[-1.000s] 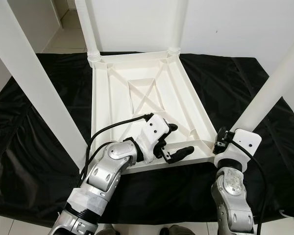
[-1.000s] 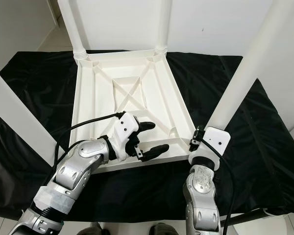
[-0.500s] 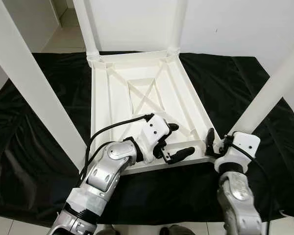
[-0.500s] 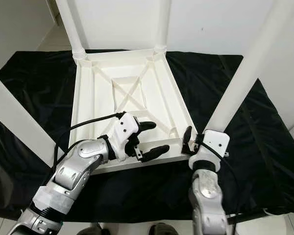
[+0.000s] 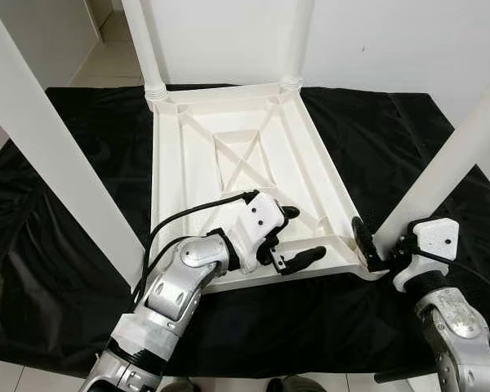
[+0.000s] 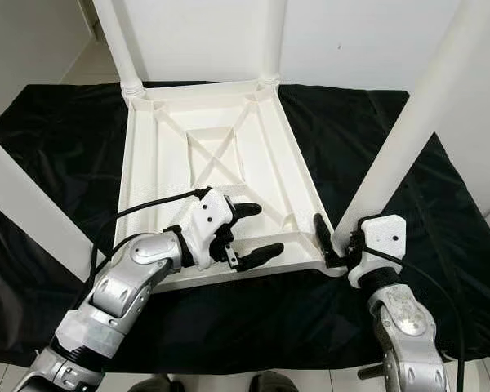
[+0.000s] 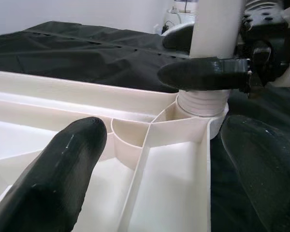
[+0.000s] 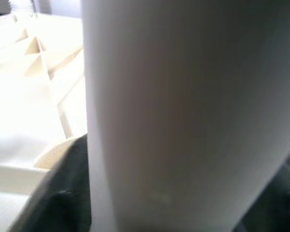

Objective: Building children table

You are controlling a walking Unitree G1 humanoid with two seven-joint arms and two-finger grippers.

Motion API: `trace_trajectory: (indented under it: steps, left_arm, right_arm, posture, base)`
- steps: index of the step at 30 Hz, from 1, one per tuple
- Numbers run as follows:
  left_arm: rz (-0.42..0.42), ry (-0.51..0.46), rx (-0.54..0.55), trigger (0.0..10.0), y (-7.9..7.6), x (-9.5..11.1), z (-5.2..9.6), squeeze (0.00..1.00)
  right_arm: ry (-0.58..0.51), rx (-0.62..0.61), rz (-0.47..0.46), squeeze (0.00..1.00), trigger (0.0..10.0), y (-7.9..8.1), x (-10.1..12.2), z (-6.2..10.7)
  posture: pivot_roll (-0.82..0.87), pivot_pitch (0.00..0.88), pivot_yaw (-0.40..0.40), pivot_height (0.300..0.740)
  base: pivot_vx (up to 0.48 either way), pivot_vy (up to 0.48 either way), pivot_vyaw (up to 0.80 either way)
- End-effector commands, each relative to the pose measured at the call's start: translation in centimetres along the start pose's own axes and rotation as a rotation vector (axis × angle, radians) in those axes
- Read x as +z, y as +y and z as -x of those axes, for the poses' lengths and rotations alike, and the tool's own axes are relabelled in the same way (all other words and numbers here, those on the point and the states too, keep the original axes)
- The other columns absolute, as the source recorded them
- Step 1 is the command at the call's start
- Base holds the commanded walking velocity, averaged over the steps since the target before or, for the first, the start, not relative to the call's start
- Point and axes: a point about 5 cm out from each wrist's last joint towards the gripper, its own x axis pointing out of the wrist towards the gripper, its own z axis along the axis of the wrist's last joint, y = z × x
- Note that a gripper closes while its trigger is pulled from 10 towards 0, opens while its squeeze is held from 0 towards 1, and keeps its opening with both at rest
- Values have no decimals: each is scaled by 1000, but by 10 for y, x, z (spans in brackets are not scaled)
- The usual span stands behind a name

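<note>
R gripper (image 5: 374,245) clamps near-R leg (image 5: 453,167); L gripper (image 5: 296,237) spread over upturned tabletop (image 5: 204,175); black cloth (image 5: 57,245) beneath.

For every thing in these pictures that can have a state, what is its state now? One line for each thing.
Table top: upside down on the black cloth, ribs facing up.
Near right leg: standing in its corner socket.
Right gripper: closed around the base of that leg.
Left gripper: open, above the near edge, holding nothing.
Far legs: upright in their sockets.
</note>
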Motion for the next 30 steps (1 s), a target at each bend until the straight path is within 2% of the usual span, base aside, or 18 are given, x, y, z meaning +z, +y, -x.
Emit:
trace_trajectory:
  steps: [1,9,10,12,13,16,20,23,27,30]
  left_arm:
    - [-9,8,15,10000,0,-2,-2,0]
    - [-19,-1,15,10000,-1,-1,-4,0]
    - [-22,-1,14,10000,-1,-1,-5,0]
    - [-23,0,14,10000,-1,-1,-5,0]
    - [-25,-1,14,10000,-1,-2,-5,0]
    - [-26,-1,14,10000,-1,-2,-5,0]
    - [-31,-4,12,10000,-1,-2,-5,0]
    - [-32,-4,10,10000,0,-3,-6,0]
    - [-33,-4,9,10000,0,-3,-6,0]
    - [-35,-2,6,10000,0,-4,-6,0]
  right_arm:
    - [22,60,-16,0,0,6,-6,-2]
    - [49,116,-45,0,0,12,-14,-1]
    - [54,118,-53,0,2431,15,-15,-1]
    - [56,119,-58,0,2431,17,-16,-1]
    - [62,96,-64,0,10000,17,-16,-1]
    - [75,59,-66,0,10000,16,-18,-3]
    - [136,-116,-81,0,10000,10,-23,-7]
    - [125,-203,-99,0,10000,16,-18,-9]
    - [121,-243,-112,0,10000,20,-16,-9]
    - [122,-383,-129,0,10000,26,-16,-6]
  posture:
    - [-69,35,17,740]
    - [-64,21,12,740]
    - [-64,18,11,740]
    - [-64,18,11,740]
    - [-64,16,11,740]
    - [-66,13,11,740]
    - [-68,10,10,740]
    - [-72,8,11,740]
    - [-74,9,14,740]
    - [-79,10,21,740]
  base:
    - [0,0,0]
    - [0,0,0]
    - [0,0,0]
    - [0,0,0]
    - [0,0,0]
    - [0,0,0]
    - [0,0,0]
    - [0,0,0]
    - [0,0,0]
    - [0,0,0]
